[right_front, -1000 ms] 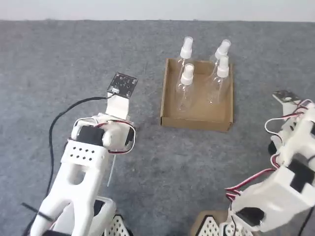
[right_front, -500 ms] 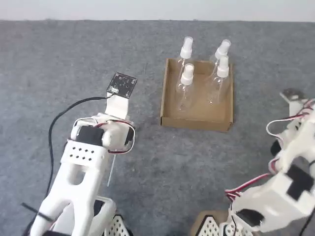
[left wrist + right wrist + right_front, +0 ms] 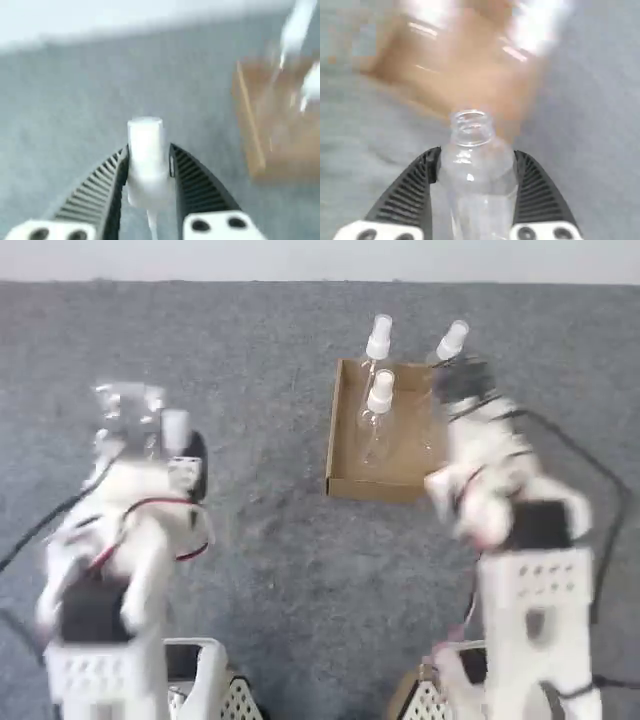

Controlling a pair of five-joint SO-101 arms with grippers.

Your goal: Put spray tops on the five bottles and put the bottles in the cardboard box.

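Left gripper clamped on spray top: white hard plastic, cylindrical, thin dip tube trailing between jaws. Right gripper clamped on bottle: clear, smooth, round-shouldered, neck open, long axis pointing away from jaws. I hold top toward worktop's left edge and bottle by right side of cardboard box. Well apart (tube must line up with neck).

Glossy clear plastic bottle, matt cardboard box, rough carpet.
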